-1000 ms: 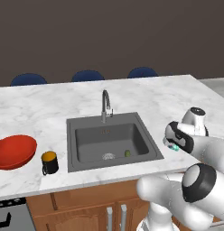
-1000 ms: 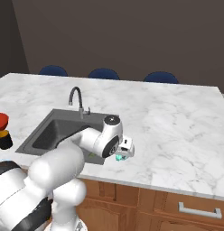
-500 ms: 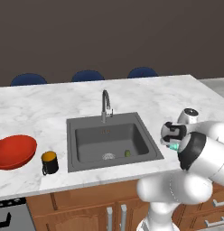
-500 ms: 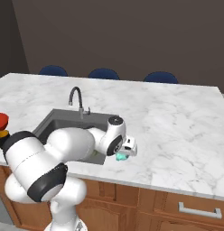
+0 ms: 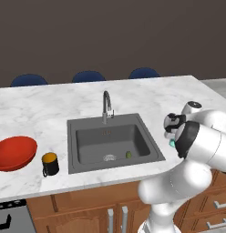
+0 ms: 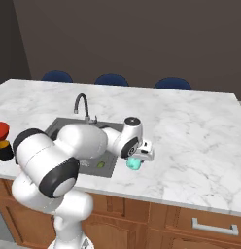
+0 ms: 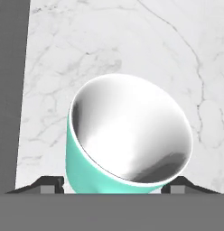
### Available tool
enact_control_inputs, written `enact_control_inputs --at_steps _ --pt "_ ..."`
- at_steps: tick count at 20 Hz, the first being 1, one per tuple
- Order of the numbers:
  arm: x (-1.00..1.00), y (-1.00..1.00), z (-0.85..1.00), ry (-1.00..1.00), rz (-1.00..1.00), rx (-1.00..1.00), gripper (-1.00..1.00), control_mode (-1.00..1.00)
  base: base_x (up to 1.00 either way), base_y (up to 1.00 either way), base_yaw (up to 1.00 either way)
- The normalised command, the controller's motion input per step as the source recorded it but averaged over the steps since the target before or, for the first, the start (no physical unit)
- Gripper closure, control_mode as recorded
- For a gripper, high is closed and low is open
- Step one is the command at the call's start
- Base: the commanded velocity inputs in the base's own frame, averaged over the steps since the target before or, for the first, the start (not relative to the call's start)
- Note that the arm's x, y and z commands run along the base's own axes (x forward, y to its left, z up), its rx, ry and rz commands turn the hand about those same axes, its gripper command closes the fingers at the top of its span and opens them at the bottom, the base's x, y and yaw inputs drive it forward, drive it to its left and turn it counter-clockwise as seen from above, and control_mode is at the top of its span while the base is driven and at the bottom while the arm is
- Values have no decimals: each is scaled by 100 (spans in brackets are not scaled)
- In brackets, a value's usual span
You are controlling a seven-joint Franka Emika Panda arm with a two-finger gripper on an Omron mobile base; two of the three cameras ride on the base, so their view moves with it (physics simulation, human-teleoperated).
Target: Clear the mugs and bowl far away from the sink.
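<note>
Left base view: I see my gripper (image 5: 171,135) at the counter (image 5: 37,107) just to the 3 o'clock side of the sink (image 5: 112,142), with a sliver of the teal mug (image 5: 172,143) showing under it. The black mug (image 5: 50,164) and red bowl (image 5: 13,152) sit well apart from it, out at 9 o'clock past the sink.

Right base view: the teal mug (image 6: 134,163) hangs just below the gripper (image 6: 142,156), near the sink's (image 6: 69,131) 3 o'clock rim over bare marble.

Hand view: the teal mug (image 7: 127,135) lies dead ahead between the two fingertips (image 7: 50,185), tilted, its mouth facing me. Each tip sits against a side of it, so I judge the fingers clamped on the mug. The dark sink (image 7: 10,90) edge runs along 9 o'clock; open counter lies toward 12 and 3 o'clock, which is where I judge it should be carried.
</note>
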Motion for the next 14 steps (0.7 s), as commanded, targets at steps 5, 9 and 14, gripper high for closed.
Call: enact_control_inputs --at_steps 5,9,14 --pt "0 0 0 0 0 0 100 -100 0 0 0" --pt "-11 0 2 -1 0 0 100 -100 0 0 0" --pt "-40 3 36 -9 0 0 100 -100 0 0 0"
